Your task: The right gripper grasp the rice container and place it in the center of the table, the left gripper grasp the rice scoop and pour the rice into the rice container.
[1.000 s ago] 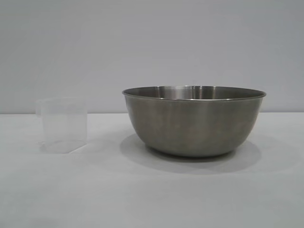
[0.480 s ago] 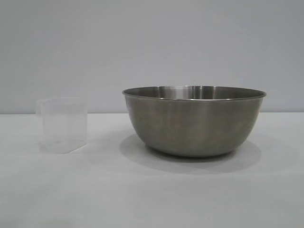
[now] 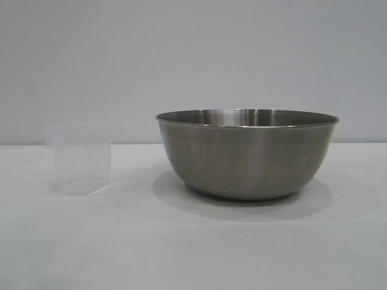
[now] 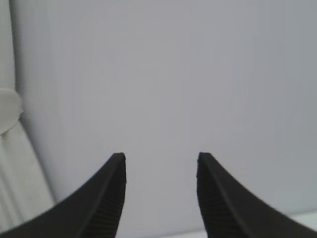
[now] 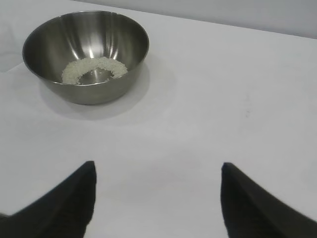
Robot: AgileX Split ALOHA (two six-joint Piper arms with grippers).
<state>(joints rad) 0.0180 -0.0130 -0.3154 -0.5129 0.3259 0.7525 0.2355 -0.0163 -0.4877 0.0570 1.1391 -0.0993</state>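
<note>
Rice container (image 3: pixel 247 154): centre-right of frame, on table (image 3: pixel 193 254), rice (image 5: pixel 94 69) inside | rice scoop (image 3: pixel 80 158): left, apart, looks emptied | left tool (image 4: pixel 161 166), right tool (image 5: pixel 157 171): released, holding nothing | step: pour apparently done; next: nothing.

The rice container (image 3: pixel 247 154) is brushed steel, grey with a faint brownish sheen outside and a bright mirrored inside. The rice (image 5: pixel 94 69) in it is off-white, slightly yellowish. Left of it, the rice scoop (image 3: pixel 80 158) is translucent, milky white. The table (image 3: pixel 193 248) is plain white, the far wall (image 3: pixel 193 54) pale grey. Both grippers' fingers (image 4: pixel 106 201) (image 5: pixel 64 206) are black, the left gripper's finely ribbed.
</note>
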